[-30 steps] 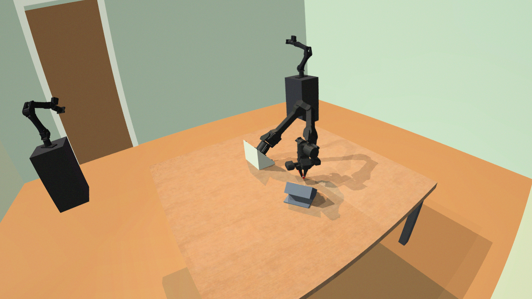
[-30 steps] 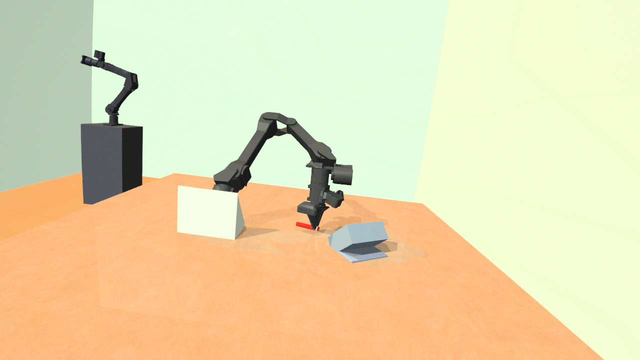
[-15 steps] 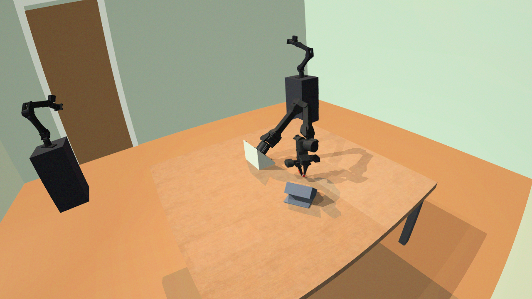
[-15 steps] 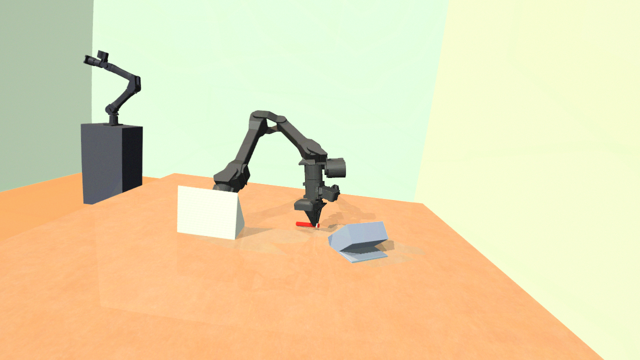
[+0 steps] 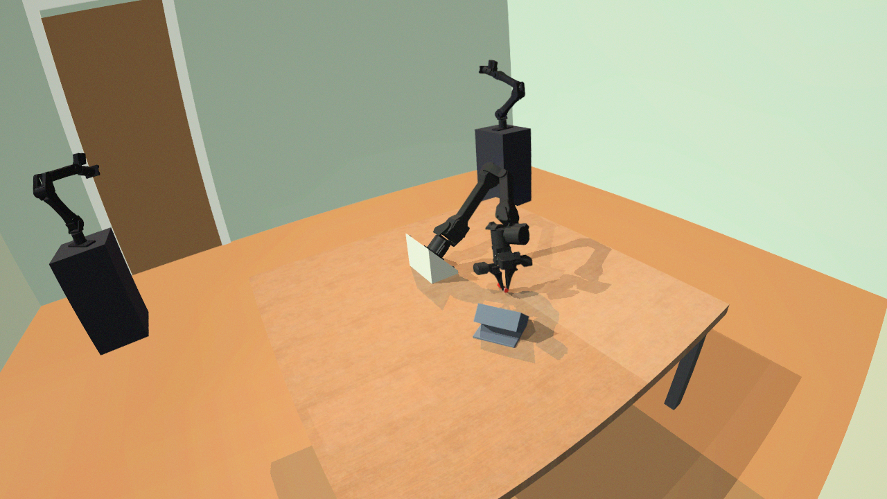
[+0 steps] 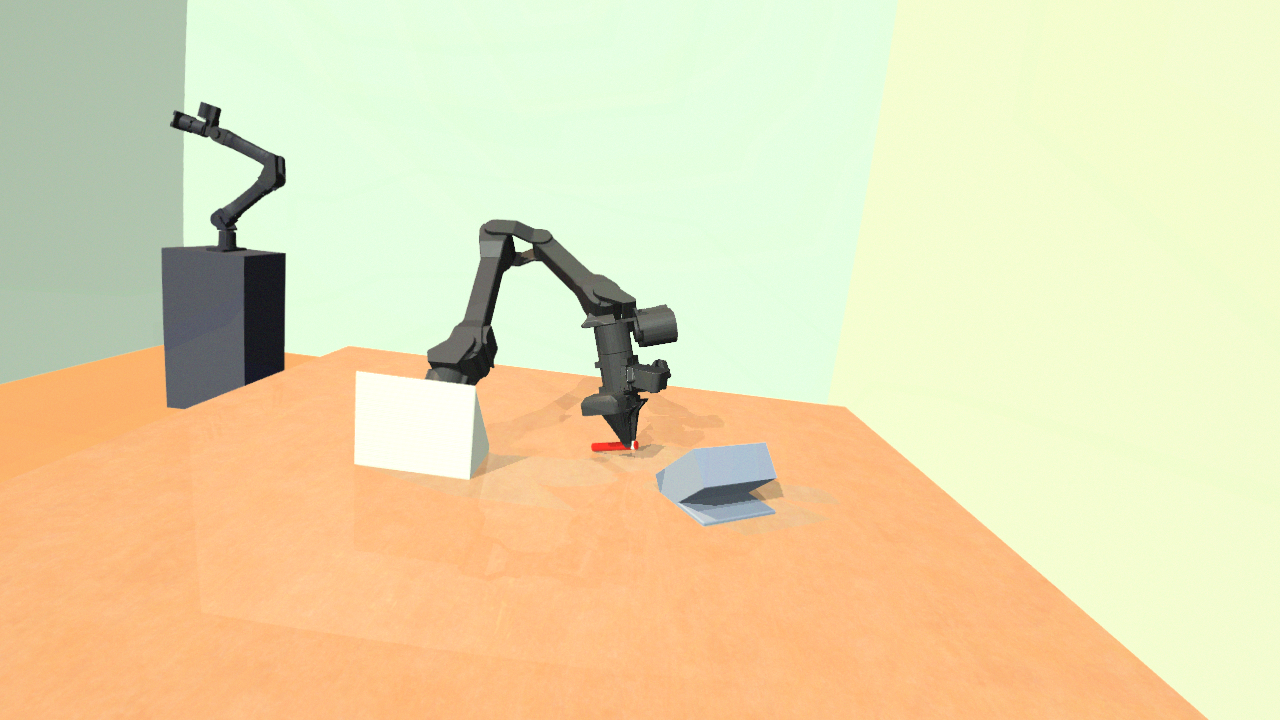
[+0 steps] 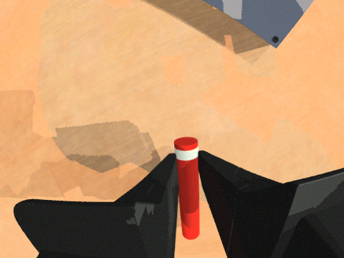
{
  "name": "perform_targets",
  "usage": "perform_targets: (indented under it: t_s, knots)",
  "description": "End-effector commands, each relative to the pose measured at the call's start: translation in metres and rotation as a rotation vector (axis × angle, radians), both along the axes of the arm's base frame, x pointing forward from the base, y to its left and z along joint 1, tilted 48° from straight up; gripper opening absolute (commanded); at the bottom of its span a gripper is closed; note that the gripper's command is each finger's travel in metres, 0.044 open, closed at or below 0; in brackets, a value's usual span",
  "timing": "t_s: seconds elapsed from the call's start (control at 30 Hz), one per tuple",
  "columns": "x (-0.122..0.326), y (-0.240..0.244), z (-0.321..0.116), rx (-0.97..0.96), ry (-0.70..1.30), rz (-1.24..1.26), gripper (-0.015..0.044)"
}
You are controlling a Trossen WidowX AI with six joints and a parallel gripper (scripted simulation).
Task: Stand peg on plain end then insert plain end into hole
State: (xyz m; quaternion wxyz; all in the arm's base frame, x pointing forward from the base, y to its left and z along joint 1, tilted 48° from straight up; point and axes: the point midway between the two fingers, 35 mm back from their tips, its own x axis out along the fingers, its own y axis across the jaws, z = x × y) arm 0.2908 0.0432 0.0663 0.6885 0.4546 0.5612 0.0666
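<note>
The red peg (image 6: 612, 445) (image 7: 186, 186) has a white band near one end and lies level, close over the table; only its tip (image 5: 506, 289) shows in the top view. My gripper (image 5: 504, 286) (image 6: 629, 442) (image 7: 186, 158) points straight down and is shut on the peg near its banded end. The plain end sticks out away from the wrist camera. The grey-blue sloped panel (image 5: 496, 318) (image 6: 716, 469) stands just beyond the gripper. Its hole is not visible in these views.
A white wedge-shaped block (image 5: 426, 259) (image 6: 413, 436) stands on the table (image 5: 384, 372) beside the arm's base. Two dark pedestals (image 5: 99, 288) (image 5: 503, 162) with camera arms stand off the table. The table's right edge (image 5: 682, 338) is near.
</note>
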Motion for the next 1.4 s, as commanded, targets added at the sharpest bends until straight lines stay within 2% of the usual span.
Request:
perform_targets:
  t_s: [0.0,1.37]
  knots:
    - [-0.003,-0.001,0.001,-0.014,-0.015,-0.024,0.0051]
    - [-0.025,-0.004,0.017,-0.162,-0.218,-0.275,0.0051]
